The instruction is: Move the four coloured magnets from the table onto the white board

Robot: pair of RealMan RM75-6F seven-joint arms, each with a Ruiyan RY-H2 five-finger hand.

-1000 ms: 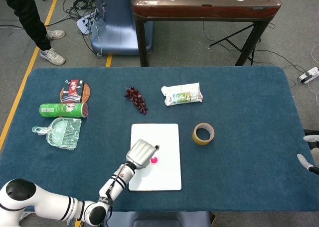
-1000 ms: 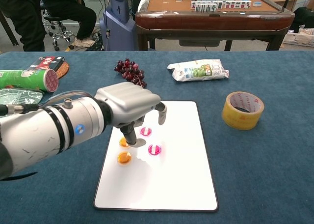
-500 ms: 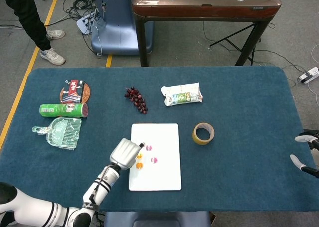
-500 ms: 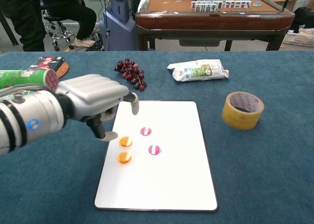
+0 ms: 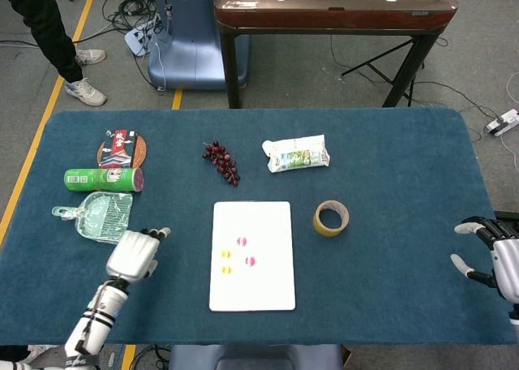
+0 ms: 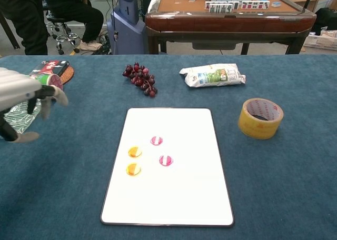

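The robot's left hand (image 5: 136, 254) is hovering over the blue cloth-covered table (image 5: 405, 183) at the far left, fingers spread and holding nothing, just beside the pale green plastic dustpan (image 5: 101, 216) lying at its eleven o'clock; in the chest view the same left hand (image 6: 23, 100) is showing at the left edge with its fingers loosely apart. Above the dustpan a green cylindrical crisp can (image 5: 103, 179) is lying on its side, and at its twelve o'clock a rectangular snack pack with red and black print (image 5: 122, 149) is resting on a round brown mat. Toward the middle, a bunch of dark red grapes (image 5: 221, 161) is sitting at eleven o'clock of the flat white rectangular board (image 5: 263, 285). On the board's left half four round magnets are lying close together: two orange magnets (image 6: 134, 160) stacked one above the other, and at their three o'clock two pink magnets (image 6: 161, 150). A white and green printed food pouch (image 5: 296, 153) is lying at one o'clock of the board, and a roll of yellow-brown packing tape (image 5: 331, 217) is standing just to its right. At the far right edge the right hand (image 5: 495, 252) is hanging open, fingers apart, gripping nothing
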